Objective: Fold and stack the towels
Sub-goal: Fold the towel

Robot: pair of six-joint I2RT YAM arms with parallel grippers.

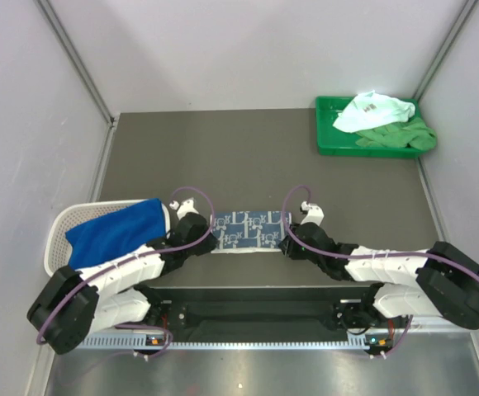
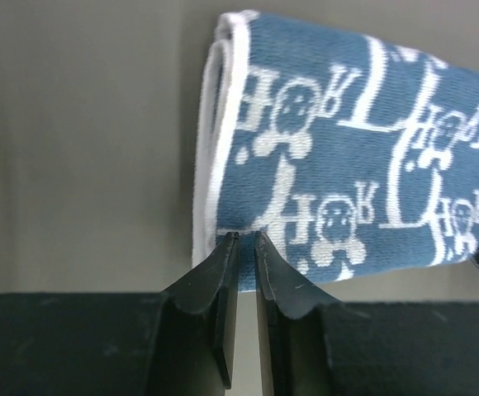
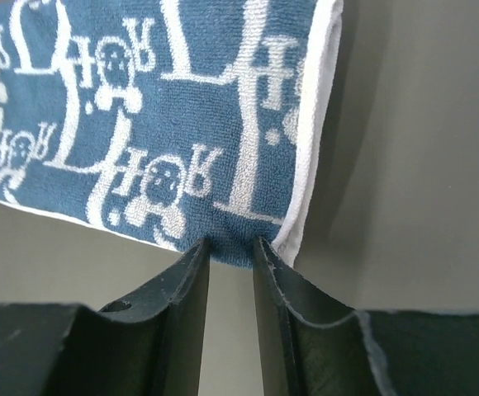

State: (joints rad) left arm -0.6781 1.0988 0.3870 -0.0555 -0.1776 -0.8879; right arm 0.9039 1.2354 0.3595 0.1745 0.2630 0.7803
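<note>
1. Nearest: left fingers [image 2: 211, 289], almost closed, tips against the near edge of the printed towel [image 2: 347, 148]. Cannot tell whether any cloth is pinched.
2. Opposite end: right fingers [image 3: 182, 305], slightly apart, set at the same towel's near edge beside its white-hemmed corner.
3. Printed towel is a folded strip, blue with white logos, flat on the tabletop [image 1: 223, 157] between both arms.
4. Far left: blue towel [image 1: 116, 231] draped in a white basket [image 1: 56, 231].
5. Back right: green tray [image 1: 326, 144] holds a white towel [image 1: 376, 111] lying on a green towel [image 1: 405, 136].
</note>
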